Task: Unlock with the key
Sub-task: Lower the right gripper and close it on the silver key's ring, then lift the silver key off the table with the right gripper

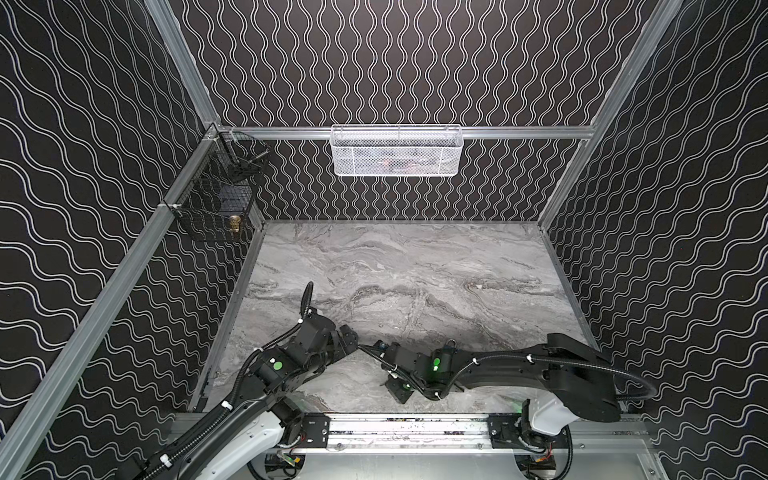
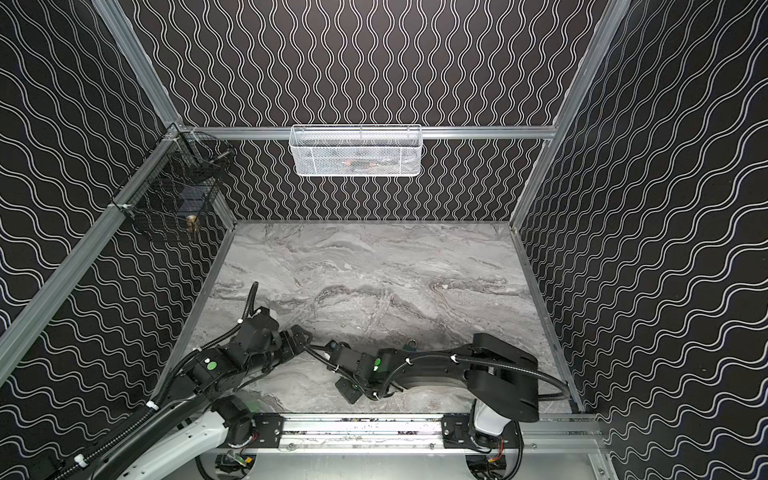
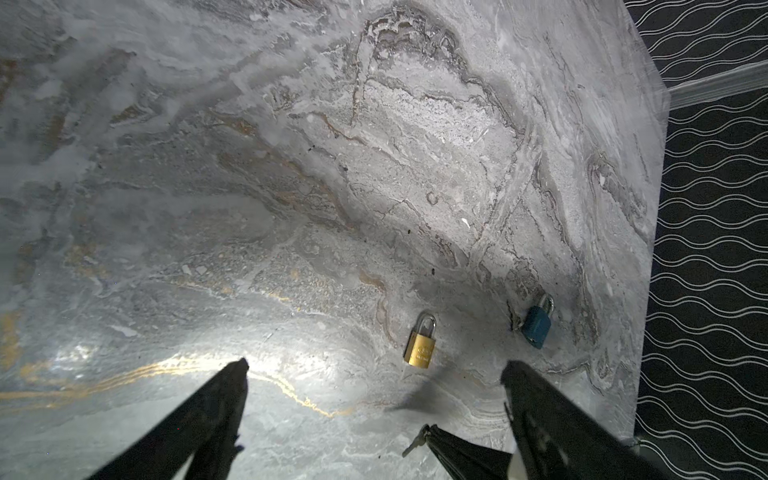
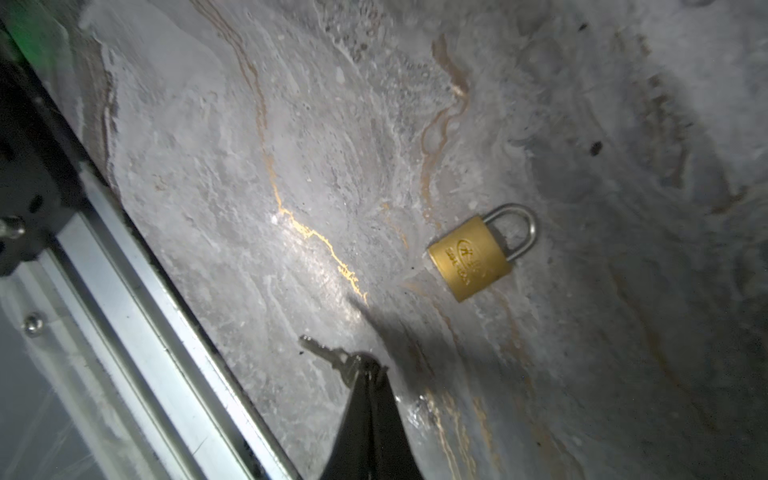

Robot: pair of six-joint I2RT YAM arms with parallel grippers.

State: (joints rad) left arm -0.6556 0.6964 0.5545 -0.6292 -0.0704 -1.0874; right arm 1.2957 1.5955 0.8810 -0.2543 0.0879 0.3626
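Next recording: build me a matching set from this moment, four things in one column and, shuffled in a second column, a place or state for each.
Things
1. key
2. left gripper
3. brass padlock
4. white mesh basket

Places or states
A. hanging on the back rail
B. pinched in the shut right gripper
C. open, holding nothing
D. lying flat on the marble table

Pairs: 1-B, 2-C, 3-D, 4-A
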